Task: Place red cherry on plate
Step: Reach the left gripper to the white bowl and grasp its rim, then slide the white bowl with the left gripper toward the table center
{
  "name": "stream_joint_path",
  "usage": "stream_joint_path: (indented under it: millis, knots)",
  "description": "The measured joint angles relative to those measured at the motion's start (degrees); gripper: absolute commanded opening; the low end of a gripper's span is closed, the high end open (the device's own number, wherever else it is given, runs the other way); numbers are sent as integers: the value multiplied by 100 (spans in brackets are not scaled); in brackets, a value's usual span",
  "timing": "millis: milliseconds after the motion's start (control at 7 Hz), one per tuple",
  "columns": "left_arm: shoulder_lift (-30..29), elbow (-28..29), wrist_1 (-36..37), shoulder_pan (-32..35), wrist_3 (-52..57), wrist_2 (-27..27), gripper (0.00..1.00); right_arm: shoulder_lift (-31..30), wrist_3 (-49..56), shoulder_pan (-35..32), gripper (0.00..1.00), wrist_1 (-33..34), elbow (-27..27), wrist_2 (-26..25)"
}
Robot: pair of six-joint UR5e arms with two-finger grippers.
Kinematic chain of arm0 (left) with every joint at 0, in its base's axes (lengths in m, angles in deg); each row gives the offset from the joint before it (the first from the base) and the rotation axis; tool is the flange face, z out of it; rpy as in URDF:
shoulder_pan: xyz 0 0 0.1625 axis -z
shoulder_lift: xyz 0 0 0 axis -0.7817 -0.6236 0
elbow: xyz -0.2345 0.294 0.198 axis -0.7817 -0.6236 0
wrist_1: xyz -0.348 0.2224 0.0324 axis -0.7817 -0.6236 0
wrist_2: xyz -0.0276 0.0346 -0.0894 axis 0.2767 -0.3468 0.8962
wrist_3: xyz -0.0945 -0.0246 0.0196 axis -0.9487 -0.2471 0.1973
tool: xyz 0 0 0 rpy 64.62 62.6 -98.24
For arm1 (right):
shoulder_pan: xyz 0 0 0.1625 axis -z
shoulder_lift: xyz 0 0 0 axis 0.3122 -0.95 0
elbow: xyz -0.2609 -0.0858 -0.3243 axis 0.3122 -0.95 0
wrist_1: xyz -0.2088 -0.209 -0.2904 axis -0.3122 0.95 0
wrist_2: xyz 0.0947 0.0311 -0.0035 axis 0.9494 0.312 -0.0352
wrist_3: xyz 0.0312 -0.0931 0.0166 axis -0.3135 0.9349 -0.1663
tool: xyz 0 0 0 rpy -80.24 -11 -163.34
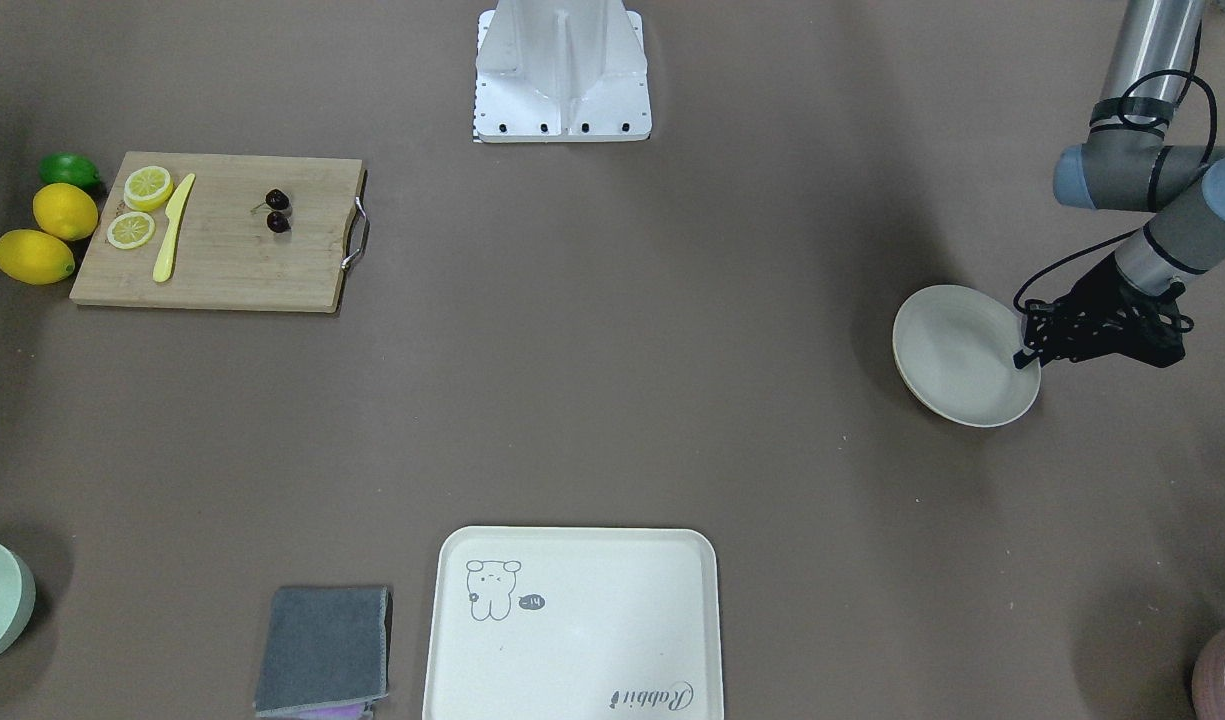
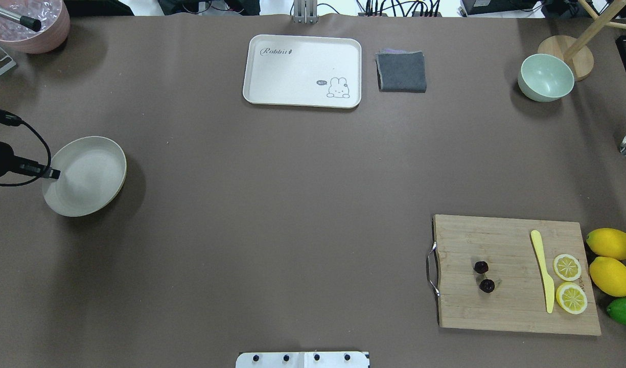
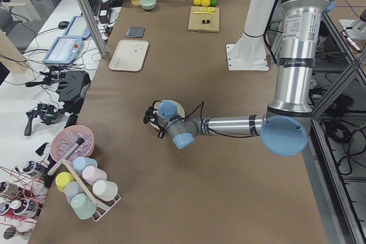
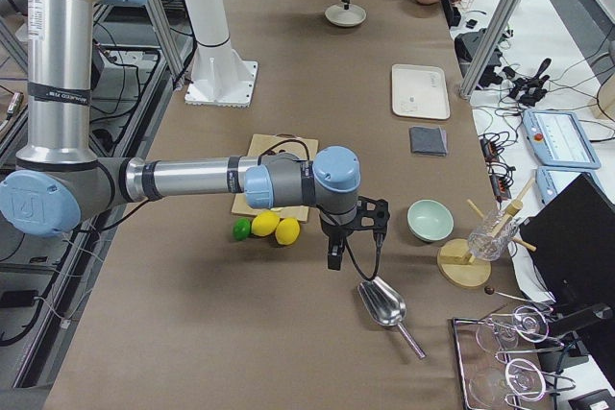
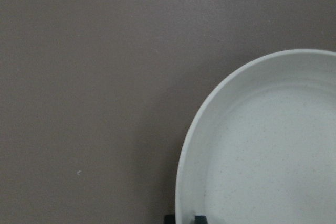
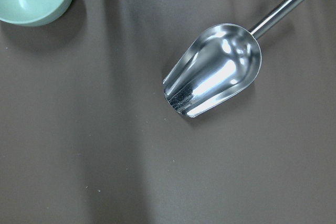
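Note:
The red cherry [image 2: 484, 276], two tiny dark glossy fruits joined by stems, lies on a wooden cutting board [image 2: 496, 306] at the near right; it also shows in the front view [image 1: 277, 212]. The cream-white plate [image 2: 90, 171] is far off at the left and sits tilted, one side raised. My left gripper [image 2: 54, 174] is shut on the plate's rim [image 5: 185, 182], one black fingertip on each side of it. My right gripper [image 4: 333, 256] hovers over bare table beyond the lemons, seen only in the right side view, and it is open.
On the board lie a yellow knife [image 2: 542, 271] and two lemon slices [image 2: 568, 281]; two lemons [image 2: 610, 260] and a lime [image 2: 624, 311] sit beside it. A rabbit tray [image 2: 302, 69], grey cloth [image 2: 401, 71] and mint bowl [image 2: 546, 76] line the far edge. A metal scoop [image 6: 212, 69] lies below the right wrist.

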Motion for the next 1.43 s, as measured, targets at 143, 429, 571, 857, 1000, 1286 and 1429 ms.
stream_joint_path:
  millis: [143, 429, 571, 857, 1000, 1286, 1429]
  knots:
    - [-1, -19, 6, 62, -99, 159, 0, -6, 0, 0, 100, 0, -1, 0]
    - [-22, -48, 11, 309, -380, 610, 0, -20, 0, 0, 100, 0, -9, 5]
    - [-47, -53, 46, 417, -423, 764, 0, -22, 0, 0, 100, 0, -10, 5]
    - [-317, -59, 334, 618, -537, 1123, 0, -24, 5, 0, 100, 0, -11, 11]
    - [-609, -55, 456, 649, -854, 1192, 0, -30, 7, 0, 100, 0, -4, 16]
    - [-1341, -69, 545, 440, -2004, 1163, 0, -40, 8, 0, 100, -1, 14, 24]
    - [-1738, -137, 544, 82, -2821, 910, 0, -41, 9, 2, 100, -6, 27, 29]
